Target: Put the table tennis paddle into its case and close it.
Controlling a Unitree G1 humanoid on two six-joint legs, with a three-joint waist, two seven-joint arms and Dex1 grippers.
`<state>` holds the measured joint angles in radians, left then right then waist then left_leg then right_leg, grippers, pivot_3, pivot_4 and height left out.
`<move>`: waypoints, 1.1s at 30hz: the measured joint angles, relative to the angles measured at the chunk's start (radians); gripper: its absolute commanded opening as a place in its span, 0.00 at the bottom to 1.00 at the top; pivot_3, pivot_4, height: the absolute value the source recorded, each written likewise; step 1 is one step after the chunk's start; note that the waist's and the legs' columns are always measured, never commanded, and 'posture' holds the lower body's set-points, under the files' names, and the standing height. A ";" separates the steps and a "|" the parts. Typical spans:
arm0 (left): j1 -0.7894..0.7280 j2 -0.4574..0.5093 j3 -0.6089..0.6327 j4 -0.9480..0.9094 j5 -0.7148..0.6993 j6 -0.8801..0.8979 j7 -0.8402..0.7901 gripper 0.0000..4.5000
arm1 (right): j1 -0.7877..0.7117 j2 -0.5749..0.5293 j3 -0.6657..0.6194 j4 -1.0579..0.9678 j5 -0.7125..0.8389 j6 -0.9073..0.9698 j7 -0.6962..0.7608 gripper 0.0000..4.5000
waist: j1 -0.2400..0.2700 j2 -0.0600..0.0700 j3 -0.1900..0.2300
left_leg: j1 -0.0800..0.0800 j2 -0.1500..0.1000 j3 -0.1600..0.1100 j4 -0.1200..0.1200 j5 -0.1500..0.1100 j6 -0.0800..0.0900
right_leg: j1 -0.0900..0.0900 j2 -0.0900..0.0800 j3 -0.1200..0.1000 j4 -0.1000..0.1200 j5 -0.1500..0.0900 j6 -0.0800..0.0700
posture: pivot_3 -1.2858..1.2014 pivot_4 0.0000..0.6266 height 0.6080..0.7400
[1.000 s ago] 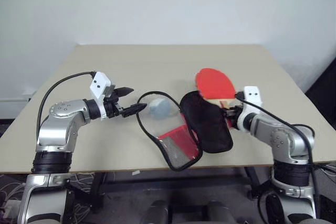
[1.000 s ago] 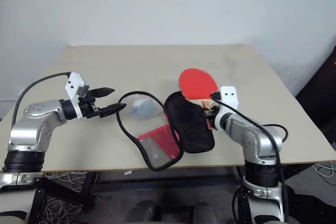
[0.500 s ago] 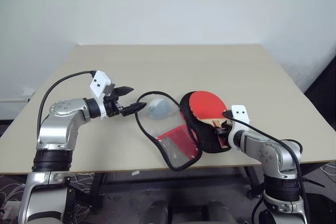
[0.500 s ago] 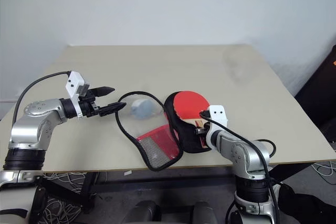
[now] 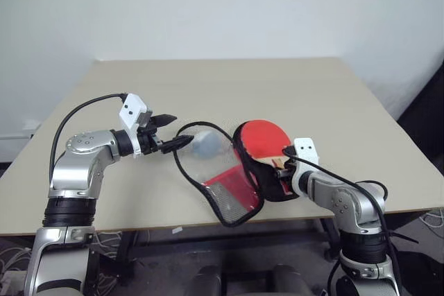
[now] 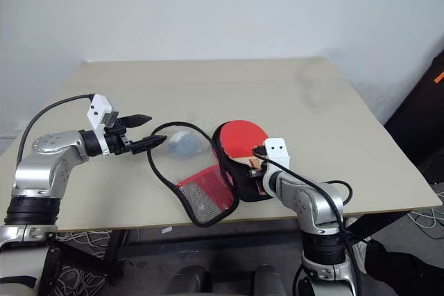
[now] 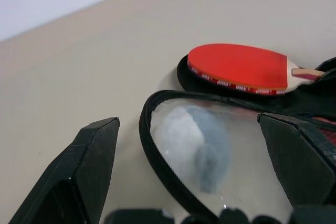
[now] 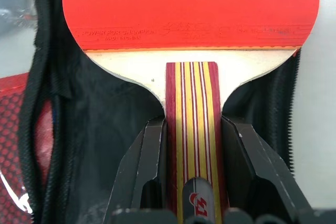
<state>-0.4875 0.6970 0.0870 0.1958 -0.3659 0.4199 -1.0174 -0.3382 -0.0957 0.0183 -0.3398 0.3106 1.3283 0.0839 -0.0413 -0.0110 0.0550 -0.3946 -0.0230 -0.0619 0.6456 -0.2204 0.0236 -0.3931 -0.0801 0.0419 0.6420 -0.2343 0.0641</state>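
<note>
The table tennis paddle (image 5: 263, 136) has its red face up over the black half of the open case (image 5: 230, 192). My right gripper (image 8: 191, 125) is shut on the paddle's striped wooden handle (image 8: 191, 98), at the near right end of the case. The case's clear half with the red panel lies spread to the left. My left gripper (image 5: 179, 129) stands open at the far left rim of that clear half. In the left wrist view the black rim (image 7: 157, 156) curves between its fingers (image 7: 94, 166); I cannot tell whether they touch it.
A small grey-blue lump (image 5: 206, 145) sits under the clear half of the case. The case lies near the front edge of the beige table (image 5: 208, 81). A white wall stands behind the table.
My right gripper has brought the paddle from beyond the case, nearer and to the left, onto the black half. The case has slid slightly left. The left arm has stayed still.
</note>
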 measured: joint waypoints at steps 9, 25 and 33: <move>0.000 0.000 0.000 0.000 0.000 0.000 0.001 1.00 | -0.001 0.000 0.036 0.004 -0.017 -0.002 0.004 0.24 | -0.006 0.000 0.000 | 0.000 0.000 0.000 0.000 0.000 0.000 | 0.000 0.000 0.000 0.000 0.000 0.000 | 0.52 0.00 1.00; 0.000 0.000 0.000 0.000 0.000 0.000 0.005 1.00 | -0.020 0.014 0.006 0.037 -0.037 -0.018 0.005 0.79 | -0.006 0.000 0.000 | 0.000 0.000 0.000 0.000 0.000 0.000 | 0.000 0.000 0.000 0.000 0.000 0.000 | 0.52 0.00 1.00; 0.000 0.034 0.006 -0.001 -0.006 0.001 -0.024 1.00 | -0.042 -0.141 -0.049 -0.060 0.066 -0.030 0.182 1.00 | -0.005 0.000 0.000 | -0.001 -0.001 0.000 0.000 0.000 0.000 | 0.000 -0.001 0.000 -0.001 -0.002 0.004 | 0.52 0.00 1.00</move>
<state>-0.4875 0.7315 0.0933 0.1953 -0.3715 0.4207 -1.0417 -0.3797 -0.2364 -0.0304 -0.3997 0.3765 1.2982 0.2657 -0.0465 -0.0107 0.0554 -0.3953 -0.0238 -0.0620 0.6455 -0.2204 0.0236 -0.3930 -0.0812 0.0416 0.6410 -0.2367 0.0681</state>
